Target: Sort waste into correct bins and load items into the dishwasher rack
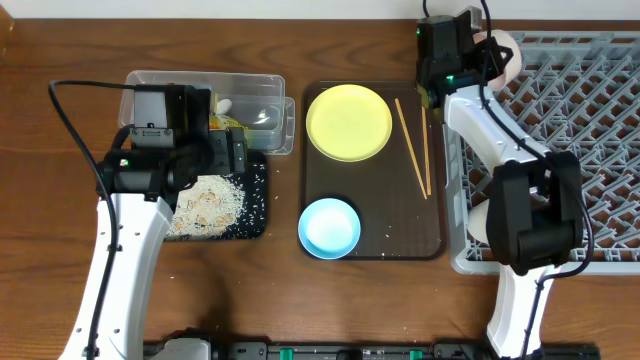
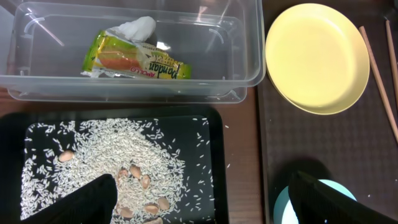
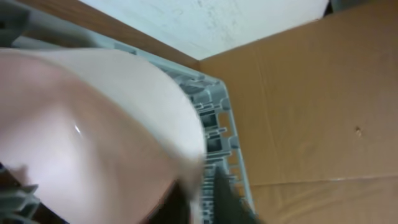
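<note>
My left gripper (image 2: 205, 208) is open and empty, high over the black tray (image 2: 214, 143), which holds rice grains (image 2: 106, 155) and some nuts. The green-and-orange wrapper (image 2: 134, 62) with a white scrap lies in the clear tub (image 2: 249, 74). My right gripper (image 3: 202, 186) is shut on the rim of the white bowl (image 3: 93, 137) and holds it over the grey rack's (image 1: 600, 120) far left corner, where the bowl (image 1: 505, 52) shows in the overhead view. The yellow plate (image 1: 348, 122), the light blue bowl (image 1: 329, 227) and the two chopsticks (image 1: 412, 145) lie on the brown tray (image 1: 375, 245).
A white round object (image 1: 482, 222), perhaps the small cup, sits at the rack's left edge, partly hidden by my right arm. The clear tub (image 1: 200, 82) and black tray (image 1: 255, 205) lie one behind the other left of the brown tray. A cardboard sheet (image 3: 323, 112) stands beyond the rack.
</note>
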{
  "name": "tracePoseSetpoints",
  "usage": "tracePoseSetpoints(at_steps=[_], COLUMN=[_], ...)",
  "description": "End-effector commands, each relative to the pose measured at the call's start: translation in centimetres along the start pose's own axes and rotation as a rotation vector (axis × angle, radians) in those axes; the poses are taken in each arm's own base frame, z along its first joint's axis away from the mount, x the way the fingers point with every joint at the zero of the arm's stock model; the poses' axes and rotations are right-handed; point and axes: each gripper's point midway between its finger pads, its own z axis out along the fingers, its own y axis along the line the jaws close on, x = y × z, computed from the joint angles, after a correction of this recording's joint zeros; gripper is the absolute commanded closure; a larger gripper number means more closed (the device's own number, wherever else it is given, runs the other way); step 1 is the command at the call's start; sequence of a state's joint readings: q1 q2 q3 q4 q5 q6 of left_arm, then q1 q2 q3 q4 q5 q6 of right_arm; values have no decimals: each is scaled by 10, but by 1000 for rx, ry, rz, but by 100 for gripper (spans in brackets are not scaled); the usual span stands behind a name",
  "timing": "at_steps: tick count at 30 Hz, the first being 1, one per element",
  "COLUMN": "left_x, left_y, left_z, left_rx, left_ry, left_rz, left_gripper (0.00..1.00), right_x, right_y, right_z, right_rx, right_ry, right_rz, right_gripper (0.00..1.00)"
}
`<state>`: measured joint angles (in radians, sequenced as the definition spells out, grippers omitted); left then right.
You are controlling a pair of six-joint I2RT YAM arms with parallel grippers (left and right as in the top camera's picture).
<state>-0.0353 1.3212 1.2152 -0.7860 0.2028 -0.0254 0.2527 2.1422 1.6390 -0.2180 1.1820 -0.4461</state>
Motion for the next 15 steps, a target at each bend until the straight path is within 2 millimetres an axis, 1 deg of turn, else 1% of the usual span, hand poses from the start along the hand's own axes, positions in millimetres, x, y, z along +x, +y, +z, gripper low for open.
tracePoseSetpoints(at_steps=[1,3,6,7,10,11,13,15], left_x=[-9,-9,-9,-9,-9,-9,-9,-9], left_y=[1,1,1,1,1,1,1,1], left_z=[-5,-5,-5,-5,-5,-5,-5,-5], left_rx=[-7,-7,-7,-7,-7,-7,-7,-7], left_ry=[-22,-22,-22,-22,-22,-22,-22,-22], left_rz=[5,5,5,5,5,5,5,5], left_gripper=[9,10,9,9,9,9,9,9], right_x=[0,-4,-11,-13,-20,-22,-26,-33], right_y=[8,11,15,15,10,4,-5,-19], right_z=[-12,-20,-32,-37,-45,-47,-51,-56], right_rx=[31,27,14,7,-6,-7,-25,-50], right_ry=[0,-14,-42,-52,-76,-81,-98,-123], right_rz=[-35,-37,-35,-32,-10,10,60,120], right_gripper=[71,54,34,28,19,16,13,12])
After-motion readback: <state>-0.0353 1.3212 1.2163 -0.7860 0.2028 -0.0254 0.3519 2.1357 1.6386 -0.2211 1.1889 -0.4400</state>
